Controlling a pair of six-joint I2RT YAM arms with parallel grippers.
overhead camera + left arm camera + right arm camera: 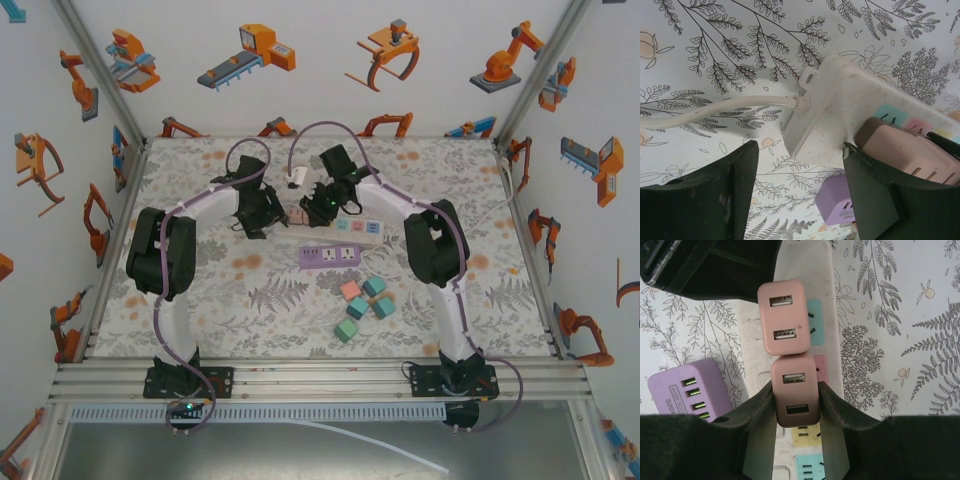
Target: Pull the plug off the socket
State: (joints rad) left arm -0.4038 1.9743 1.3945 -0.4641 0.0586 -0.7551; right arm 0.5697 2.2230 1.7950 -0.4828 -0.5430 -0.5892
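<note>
My right gripper is clamped on the nearer pink rectangular plastic USB charger plug, one finger on each long side. That plug sits in the long white plastic power strip, which lies flat on the fern-print table cloth. It looks seated, though I can't tell how deep.

A second pink plug of the same shape is in the next socket, its end touching the one I hold. Teal, pink and yellow socket panels show on the strip around both plugs.

My left gripper has its jaws apart, straddling the cord end of the white power strip. One finger stands clear of the strip with cloth showing in the gap. The other finger is right against a pink plug; contact unclear. The white cord runs off from the strip's end across the cloth.

A purple plastic power strip lies just beside the white one, closer to my bases. Its end with four USB slots shows next to my right fingers.

From above, the left gripper and right gripper sit close together at the strip's left end. A cluster of small teal and salmon blocks lies well apart, towards the near edge.
</note>
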